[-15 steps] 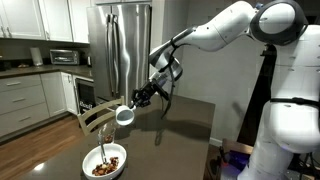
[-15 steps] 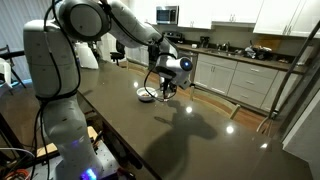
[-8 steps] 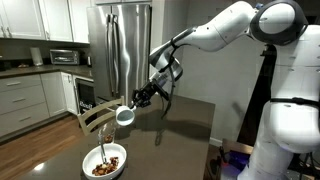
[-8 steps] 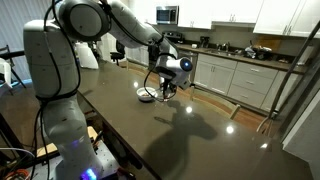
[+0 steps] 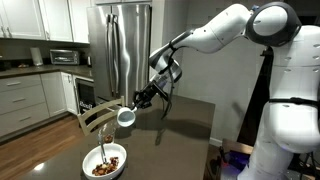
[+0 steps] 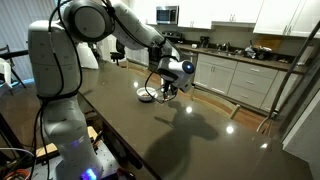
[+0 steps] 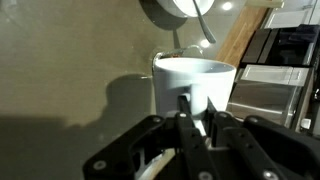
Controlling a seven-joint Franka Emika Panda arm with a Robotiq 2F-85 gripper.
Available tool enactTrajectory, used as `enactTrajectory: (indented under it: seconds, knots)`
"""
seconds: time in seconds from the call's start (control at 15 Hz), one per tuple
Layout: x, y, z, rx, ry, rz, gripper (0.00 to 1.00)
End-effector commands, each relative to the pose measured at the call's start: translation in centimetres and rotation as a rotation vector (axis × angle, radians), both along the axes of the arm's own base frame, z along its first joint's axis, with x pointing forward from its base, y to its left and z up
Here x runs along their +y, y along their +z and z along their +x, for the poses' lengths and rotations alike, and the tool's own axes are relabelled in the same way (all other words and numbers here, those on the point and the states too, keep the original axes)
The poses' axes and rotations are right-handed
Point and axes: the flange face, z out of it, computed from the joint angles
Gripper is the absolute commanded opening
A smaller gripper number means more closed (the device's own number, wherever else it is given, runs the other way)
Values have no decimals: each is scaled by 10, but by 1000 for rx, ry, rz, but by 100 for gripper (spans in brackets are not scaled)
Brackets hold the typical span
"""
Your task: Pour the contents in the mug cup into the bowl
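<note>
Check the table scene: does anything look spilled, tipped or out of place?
Only the mug stands out: it is tipped sideways in the air, gripped by the hand, off to the side of the bowl. The brown bits sit inside the bowl, with a utensil sticking out. No spill shows on the table.

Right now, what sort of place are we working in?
Most likely a home kitchen: there is a tall steel fridge, a microwave, and white cabinets above and below.
</note>
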Motion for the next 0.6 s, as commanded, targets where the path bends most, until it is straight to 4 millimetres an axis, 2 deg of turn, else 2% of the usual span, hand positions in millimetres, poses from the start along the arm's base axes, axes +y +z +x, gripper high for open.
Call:
enactTrajectory:
  seconds: [0.0, 0.33, 0.53]
  knots:
    - [-14, 9, 11, 59, -61, 50, 4]
    - [-25, 8, 17, 153, -134, 132, 4]
    - [-32, -1, 17, 216, -179, 172, 4]
